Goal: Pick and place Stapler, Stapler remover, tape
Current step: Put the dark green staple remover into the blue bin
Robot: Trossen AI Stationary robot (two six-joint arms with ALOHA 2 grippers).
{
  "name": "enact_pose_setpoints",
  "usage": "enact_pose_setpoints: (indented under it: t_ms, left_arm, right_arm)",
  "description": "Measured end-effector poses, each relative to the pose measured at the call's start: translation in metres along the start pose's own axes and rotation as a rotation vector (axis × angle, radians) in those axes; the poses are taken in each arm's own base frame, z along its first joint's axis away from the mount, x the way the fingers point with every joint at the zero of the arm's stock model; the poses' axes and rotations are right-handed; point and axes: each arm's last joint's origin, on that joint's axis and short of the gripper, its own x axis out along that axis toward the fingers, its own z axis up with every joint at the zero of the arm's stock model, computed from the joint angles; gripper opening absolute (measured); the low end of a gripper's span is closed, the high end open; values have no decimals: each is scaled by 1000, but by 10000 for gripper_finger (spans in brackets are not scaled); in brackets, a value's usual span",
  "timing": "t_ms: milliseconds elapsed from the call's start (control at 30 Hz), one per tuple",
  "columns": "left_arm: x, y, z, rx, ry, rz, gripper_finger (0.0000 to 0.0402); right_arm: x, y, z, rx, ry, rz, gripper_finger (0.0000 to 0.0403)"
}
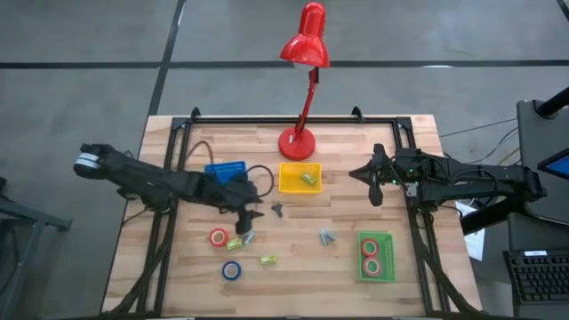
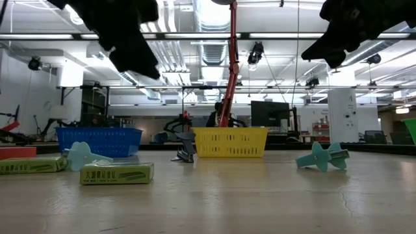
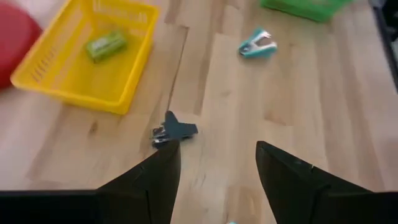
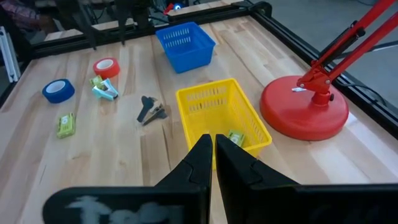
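My left gripper [image 1: 253, 212] [image 3: 217, 165] is open and hangs above the table, just left of a dark staple remover [image 1: 278, 210] [image 3: 174, 130] that lies on the wood. My right gripper [image 1: 373, 183] [image 4: 213, 152] is shut and hovers right of the yellow bin [image 1: 300, 177], which holds a green stapler [image 1: 308, 179] [image 4: 236, 138]. A red tape roll [image 1: 219, 237] and a blue one [image 1: 231, 270] lie flat on the table. Two red rolls [image 1: 374, 256] sit in the green bin [image 1: 361, 267]. Two green staplers [image 1: 236, 242] [image 1: 267, 260] and a teal staple remover [image 1: 329, 237] [image 3: 257, 43] lie loose.
A blue bin [image 1: 225, 169] stands behind my left gripper. The red desk lamp's base [image 1: 297, 142] rests at the far edge behind the yellow bin. A second teal remover [image 1: 248, 236] lies by the red tape. Bare wood shows between the yellow and green bins.
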Motion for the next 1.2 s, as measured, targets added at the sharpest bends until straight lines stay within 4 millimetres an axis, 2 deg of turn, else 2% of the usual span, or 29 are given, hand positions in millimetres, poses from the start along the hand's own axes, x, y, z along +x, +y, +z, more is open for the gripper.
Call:
enact_pose_setpoints:
  t_ms: [100, 233, 300, 600, 1033, 1200]
  left_arm:
    - [17, 1, -5, -72, 38, 44, 211]
    - [38, 15, -11, -354, 74, 158, 211]
    - [44, 19, -11, -411, 79, 160, 210]
    - [70, 19, -12, -492, 62, 126, 209]
    - [89, 21, -23, -521, 145, 107, 206]
    - [91, 22, -20, -518, 112, 102, 204]
  right_arm:
    - [0, 0, 0, -2, 0, 0, 18]
    - [0, 0, 0, -2, 0, 0, 18]
    - [0, 0, 0, -1, 0, 0, 18]
    - [0, 0, 0, -2, 0, 0, 18]
    - [0, 0, 0, 0, 0, 0, 18]
    - [0, 0, 0, -2, 0, 0, 18]
